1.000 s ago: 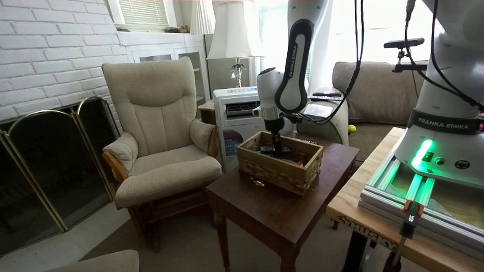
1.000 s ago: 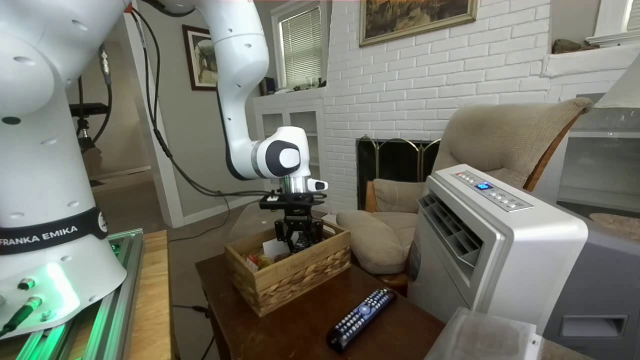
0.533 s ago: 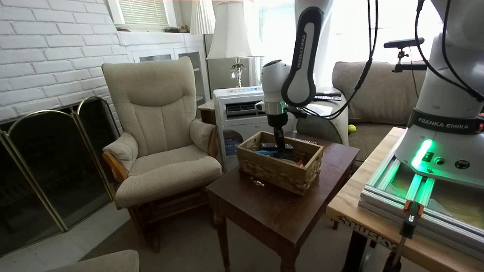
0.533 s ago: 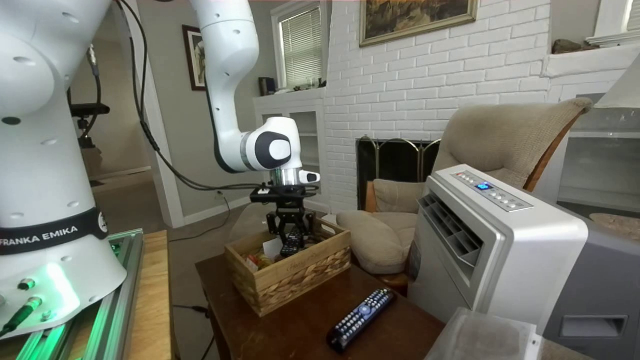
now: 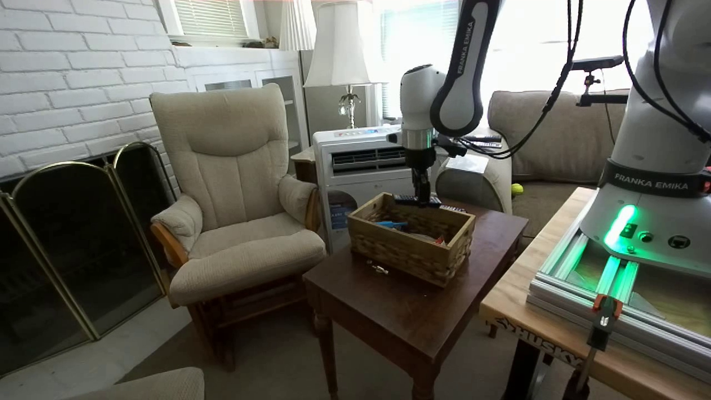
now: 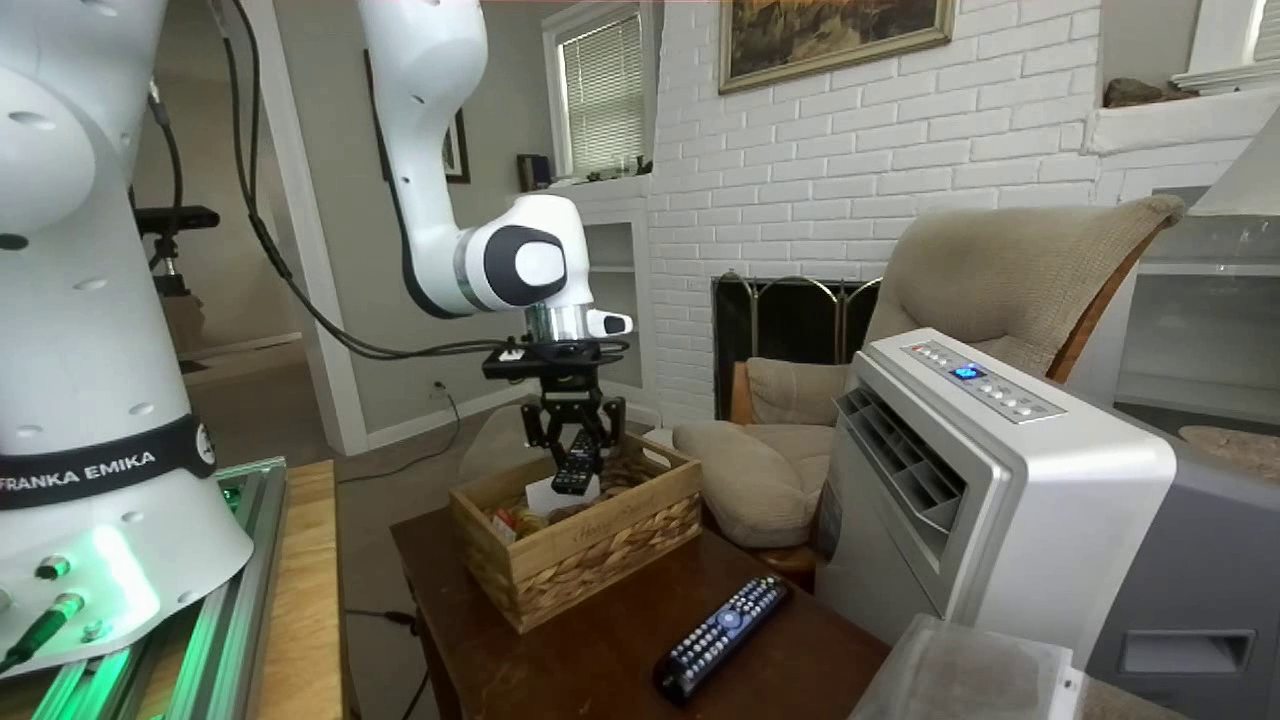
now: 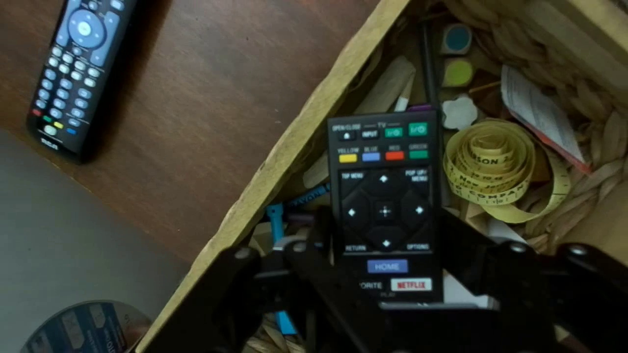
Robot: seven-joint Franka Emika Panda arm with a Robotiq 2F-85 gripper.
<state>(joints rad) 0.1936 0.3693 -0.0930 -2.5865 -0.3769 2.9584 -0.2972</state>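
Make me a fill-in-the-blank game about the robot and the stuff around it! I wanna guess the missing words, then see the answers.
1. The gripper holds a remote control whose white button has red letters spelling ____.
2. Inside the wicker basket, the coiled measuring tape is the color ____.
3. The RCA remote lies on the wooden ____.
4. The brick wall is painted ____.

Missing words: NETFLIX; yellow; table; white.

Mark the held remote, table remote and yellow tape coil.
Held remote (image 7: 385, 212): wrist view, center of its arrow pad.
Table remote (image 6: 722, 638): in an exterior view, middle of its button face.
Yellow tape coil (image 7: 490, 162): wrist view, rolled part.
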